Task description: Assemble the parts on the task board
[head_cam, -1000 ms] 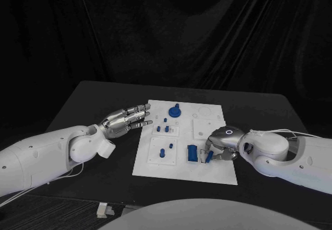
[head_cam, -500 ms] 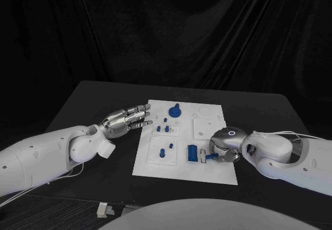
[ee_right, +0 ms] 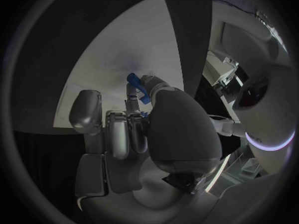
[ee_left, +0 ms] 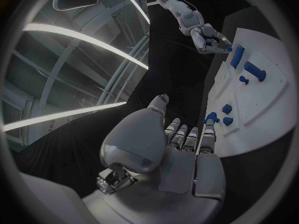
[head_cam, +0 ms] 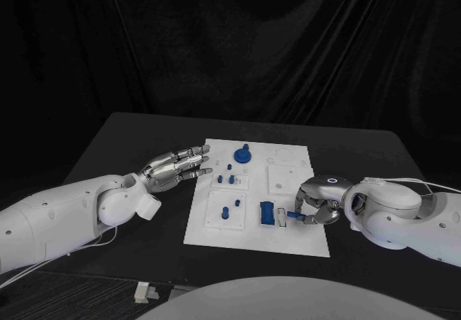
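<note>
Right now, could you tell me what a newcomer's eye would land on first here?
The white task board in the middle of the black table, dotted with blue parts. At its near right, the right hand pinches a small blue part beside a blue block. The left hand hovers open off the board's left edge.

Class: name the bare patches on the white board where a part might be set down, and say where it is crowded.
Bare: the task board's near edge, and its far right corner. Crowded: around the blue block, where the right hand works.
</note>
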Tool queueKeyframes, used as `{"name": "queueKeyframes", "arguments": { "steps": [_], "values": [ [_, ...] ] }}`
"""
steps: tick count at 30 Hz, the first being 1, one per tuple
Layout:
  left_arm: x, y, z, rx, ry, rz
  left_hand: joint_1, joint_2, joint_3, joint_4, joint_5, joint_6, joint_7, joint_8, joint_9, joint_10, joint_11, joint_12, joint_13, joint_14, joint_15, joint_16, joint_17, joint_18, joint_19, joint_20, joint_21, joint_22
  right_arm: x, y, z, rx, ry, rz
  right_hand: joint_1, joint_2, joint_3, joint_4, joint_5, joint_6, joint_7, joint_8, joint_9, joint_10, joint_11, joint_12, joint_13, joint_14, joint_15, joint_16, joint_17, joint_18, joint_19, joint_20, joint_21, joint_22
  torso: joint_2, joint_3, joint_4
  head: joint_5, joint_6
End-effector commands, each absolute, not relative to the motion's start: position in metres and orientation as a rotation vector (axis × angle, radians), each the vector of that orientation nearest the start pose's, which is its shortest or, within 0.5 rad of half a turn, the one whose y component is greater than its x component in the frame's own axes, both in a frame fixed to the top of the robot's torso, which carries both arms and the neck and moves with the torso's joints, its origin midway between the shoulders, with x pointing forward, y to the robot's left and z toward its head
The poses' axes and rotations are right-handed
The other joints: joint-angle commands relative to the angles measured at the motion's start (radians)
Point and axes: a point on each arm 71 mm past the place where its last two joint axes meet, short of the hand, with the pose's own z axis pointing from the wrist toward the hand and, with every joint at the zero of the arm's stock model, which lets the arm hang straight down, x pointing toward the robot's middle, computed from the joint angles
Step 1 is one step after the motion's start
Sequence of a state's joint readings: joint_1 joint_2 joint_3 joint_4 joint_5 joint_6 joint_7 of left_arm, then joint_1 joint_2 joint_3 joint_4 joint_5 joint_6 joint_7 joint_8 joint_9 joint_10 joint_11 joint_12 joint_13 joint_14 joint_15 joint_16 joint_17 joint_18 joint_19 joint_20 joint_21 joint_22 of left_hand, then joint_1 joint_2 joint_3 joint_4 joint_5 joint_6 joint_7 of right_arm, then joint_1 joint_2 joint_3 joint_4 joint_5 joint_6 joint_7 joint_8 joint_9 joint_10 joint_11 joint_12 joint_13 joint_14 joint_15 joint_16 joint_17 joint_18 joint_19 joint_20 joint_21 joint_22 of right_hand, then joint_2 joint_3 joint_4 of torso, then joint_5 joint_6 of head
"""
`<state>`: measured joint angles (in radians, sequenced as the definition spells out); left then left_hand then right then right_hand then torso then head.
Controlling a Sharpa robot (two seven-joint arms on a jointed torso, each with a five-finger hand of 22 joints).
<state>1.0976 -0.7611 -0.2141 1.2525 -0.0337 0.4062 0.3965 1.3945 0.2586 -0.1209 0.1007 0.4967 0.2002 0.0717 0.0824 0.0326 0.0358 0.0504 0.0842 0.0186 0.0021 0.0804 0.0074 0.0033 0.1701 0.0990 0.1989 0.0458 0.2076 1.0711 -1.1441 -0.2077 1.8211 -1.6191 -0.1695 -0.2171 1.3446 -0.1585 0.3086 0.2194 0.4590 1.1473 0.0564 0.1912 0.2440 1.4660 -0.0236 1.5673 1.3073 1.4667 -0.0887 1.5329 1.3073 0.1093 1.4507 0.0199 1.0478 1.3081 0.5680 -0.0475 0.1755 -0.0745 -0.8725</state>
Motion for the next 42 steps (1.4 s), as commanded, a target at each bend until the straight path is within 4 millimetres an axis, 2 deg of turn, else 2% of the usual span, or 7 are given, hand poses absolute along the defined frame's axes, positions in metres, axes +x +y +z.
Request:
{"name": "queueKeyframes", "arguments": {
  "steps": [1, 2, 9, 16, 33, 37, 42],
  "values": [
    [0.459, 0.215, -0.296, -1.096, 1.923, -1.945, -0.003, 0.009, 0.006, 0.001, 0.003, -0.001, 0.007, 0.005, 0.001, -0.001, 0.008, 0.006, 0.002, 0.001, 0.006, 0.004, 0.001, 0.010, 0.002, 0.001, 0.006, 0.000, 0.359, -0.265, -0.281, 0.125, 2.218, 0.508, -0.017, 0.011, 0.016, -0.001, 0.037, 0.006, -0.011, -0.010, -0.003, 0.105, -0.008, 0.004, 0.263, 0.084, -0.003, -0.009, 0.169, -0.012, -0.008, 0.001, -0.022, 0.135, -0.001, -0.0004, -0.0006, 0.004, 0.000],
    [0.459, 0.215, -0.296, -1.096, 1.924, -1.945, -0.003, 0.009, 0.006, 0.001, 0.003, -0.001, 0.007, 0.005, 0.001, -0.001, 0.008, 0.006, 0.002, 0.001, 0.006, 0.004, 0.001, 0.010, 0.002, 0.001, 0.006, 0.000, 0.358, -0.266, -0.283, 0.259, 2.264, 0.517, -0.035, 0.016, 0.025, -0.003, 0.067, 0.002, -0.009, -0.017, -0.005, 0.105, -0.008, 0.004, 0.263, 0.082, -0.003, -0.014, 0.158, -0.009, -0.012, -0.001, -0.041, 0.130, -0.001, -0.0004, -0.0003, 0.005, 0.000],
    [0.458, 0.216, -0.296, -1.099, 1.928, -1.938, -0.003, 0.009, 0.006, 0.002, 0.002, 0.000, 0.007, 0.006, 0.001, -0.001, 0.008, 0.006, 0.002, 0.001, 0.006, 0.004, 0.001, 0.010, 0.002, 0.001, 0.006, 0.000, 0.350, -0.268, -0.292, 0.785, 2.380, 0.526, -0.076, 0.029, 0.036, -0.004, 0.077, -0.008, -0.005, -0.028, -0.007, 0.105, -0.005, 0.004, 0.263, 0.080, -0.001, -0.022, 0.143, -0.004, -0.018, 0.000, -0.068, 0.123, -0.001, -0.0006, 0.0003, 0.005, 0.000],
    [0.458, 0.214, -0.296, -1.098, 1.931, -1.939, -0.003, 0.009, 0.006, 0.002, 0.002, 0.000, 0.007, 0.006, 0.001, -0.001, 0.008, 0.006, 0.002, 0.001, 0.006, 0.004, 0.001, 0.010, 0.002, 0.001, 0.006, 0.000, 0.343, -0.270, -0.299, 1.148, 2.393, 0.477, -0.116, 0.047, 0.050, -0.012, 0.082, -0.012, -0.003, -0.035, -0.008, 0.105, -0.004, 0.004, 0.263, 0.081, 0.000, -0.021, 0.145, 0.006, -0.036, 0.002, -0.130, 0.107, 0.001, 0.0002, 0.0009, 0.001, 0.000],
    [0.457, 0.213, -0.296, -1.096, 1.932, -1.945, -0.003, 0.009, 0.006, 0.002, 0.002, 0.000, 0.007, 0.006, 0.001, -0.001, 0.008, 0.006, 0.002, 0.001, 0.006, 0.004, 0.001, 0.010, 0.002, 0.001, 0.006, 0.000, 0.346, -0.268, -0.304, 1.326, 2.321, 0.445, -0.205, 0.064, 0.078, -0.053, 0.069, -0.022, 0.001, -0.049, -0.009, 0.105, 0.000, 0.004, 0.263, 0.078, 0.003, -0.029, 0.131, 0.010, -0.044, 0.004, -0.155, 0.100, 0.001, -0.0008, 0.0017, -0.001, 0.000],
    [0.458, 0.214, -0.296, -1.097, 1.932, -1.945, -0.005, 0.009, 0.005, 0.003, 0.002, 0.000, 0.007, 0.006, 0.001, -0.001, 0.007, 0.006, 0.002, 0.001, 0.006, 0.004, 0.000, 0.010, 0.002, 0.001, 0.006, -0.001, 0.347, -0.264, -0.305, 1.311, 2.317, 0.470, -0.207, 0.063, 0.083, -0.066, 0.068, -0.024, 0.001, -0.051, -0.009, 0.105, 0.000, 0.004, 0.263, 0.078, 0.003, -0.029, 0.131, 0.010, -0.045, 0.005, -0.158, 0.099, 0.002, -0.0001, -0.0033, 0.004, 0.000],
    [0.458, 0.214, -0.296, -1.097, 1.931, -1.944, -0.005, 0.009, 0.005, 0.003, 0.002, 0.000, 0.007, 0.006, 0.001, -0.001, 0.007, 0.006, 0.001, 0.001, 0.006, 0.003, 0.000, 0.010, 0.002, 0.001, 0.006, -0.001, 0.347, -0.261, -0.304, 1.279, 2.316, 0.490, -0.209, 0.057, 0.091, -0.102, 0.052, -0.024, 0.001, -0.050, -0.007, 0.105, 0.000, 0.004, 0.263, 0.078, 0.003, -0.030, 0.129, 0.011, -0.045, 0.005, -0.159, 0.099, 0.000, -0.0001, 0.0016, 0.001, 0.000]
  ]
}}
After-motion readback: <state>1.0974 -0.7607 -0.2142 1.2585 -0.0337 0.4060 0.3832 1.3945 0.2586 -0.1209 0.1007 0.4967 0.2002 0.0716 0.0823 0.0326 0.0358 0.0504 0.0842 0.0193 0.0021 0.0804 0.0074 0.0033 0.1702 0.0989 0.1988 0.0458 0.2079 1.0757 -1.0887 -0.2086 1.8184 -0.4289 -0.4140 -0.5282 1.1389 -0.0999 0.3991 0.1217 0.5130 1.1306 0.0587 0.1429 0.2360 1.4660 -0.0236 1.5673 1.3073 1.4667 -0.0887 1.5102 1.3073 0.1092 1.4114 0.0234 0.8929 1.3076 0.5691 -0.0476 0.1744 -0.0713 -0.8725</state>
